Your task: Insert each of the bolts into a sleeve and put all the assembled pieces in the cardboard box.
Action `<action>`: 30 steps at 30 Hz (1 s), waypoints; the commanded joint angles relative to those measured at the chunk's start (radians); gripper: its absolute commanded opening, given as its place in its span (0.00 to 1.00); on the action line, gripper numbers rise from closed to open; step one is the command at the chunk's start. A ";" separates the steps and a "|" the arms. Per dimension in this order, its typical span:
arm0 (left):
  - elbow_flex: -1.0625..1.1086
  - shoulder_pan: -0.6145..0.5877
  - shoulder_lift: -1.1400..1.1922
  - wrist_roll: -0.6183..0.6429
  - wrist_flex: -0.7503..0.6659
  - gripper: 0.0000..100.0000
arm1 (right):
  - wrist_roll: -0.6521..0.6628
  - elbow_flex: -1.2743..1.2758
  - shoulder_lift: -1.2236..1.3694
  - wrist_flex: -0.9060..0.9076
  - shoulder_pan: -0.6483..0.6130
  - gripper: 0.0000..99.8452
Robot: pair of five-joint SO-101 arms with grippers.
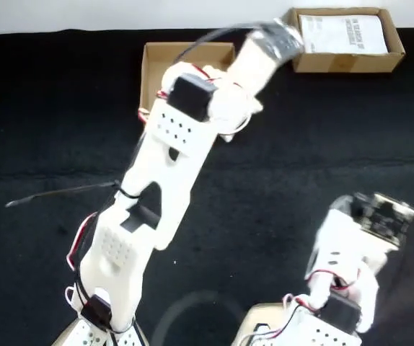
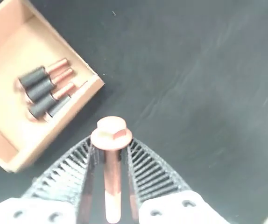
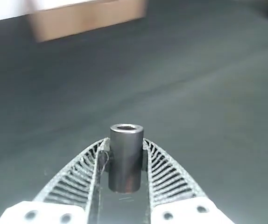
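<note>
My left gripper (image 2: 111,143) is shut on a copper bolt (image 2: 111,161), whose hex head sticks out past the fingertips. It hangs above the black table beside the open cardboard box (image 2: 12,51), which holds several dark sleeves with copper bolts in them (image 2: 43,91). My right gripper (image 3: 124,144) is shut on a dark grey sleeve (image 3: 125,156) that stands upright with its open bore outward. In the high view the left arm (image 1: 171,166) stretches to the cardboard box (image 1: 156,58), while the right arm (image 1: 355,252) stays low at the near right.
A second cardboard box (image 1: 348,40) with a printed sheet inside sits at the far right. A thin dark cable (image 1: 63,193) sticks out from the left arm over the black mat (image 1: 322,144) on the left. The mat between the arms is bare.
</note>
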 commanded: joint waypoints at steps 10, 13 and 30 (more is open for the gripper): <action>0.174 0.088 -0.409 0.152 0.009 0.01 | -0.087 -0.131 -0.007 0.097 -0.450 0.01; 0.403 0.124 -0.575 0.150 0.006 0.01 | -0.068 -0.124 -0.007 0.102 -0.483 0.01; 1.620 0.117 -0.984 0.153 -1.028 0.01 | 0.012 -0.119 0.001 0.094 -0.616 0.01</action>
